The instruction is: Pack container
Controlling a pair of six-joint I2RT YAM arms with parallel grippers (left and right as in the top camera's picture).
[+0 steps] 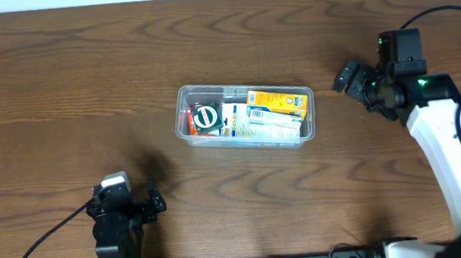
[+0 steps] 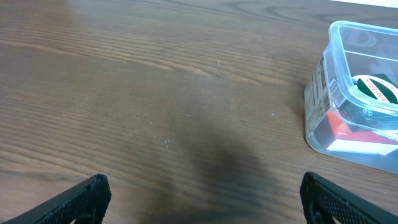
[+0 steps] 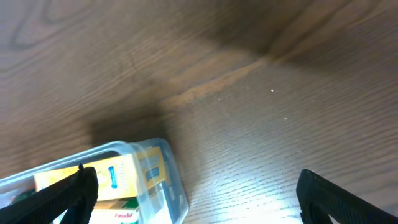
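On brown wood-grain table (image 1: 62,84), clear container (image 1: 211,88)

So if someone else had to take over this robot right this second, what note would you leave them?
Left gripper: open, empty, low over the table, short of the container.
Right gripper: open, empty, above the table off the container's right end.
Container: mid-table between the arms, holding a yellow box, a white-and-green box and a square green-and-white box.
Done: those items are inside.
Left: no further item or lid shows in these views, so check whether the job is finished.
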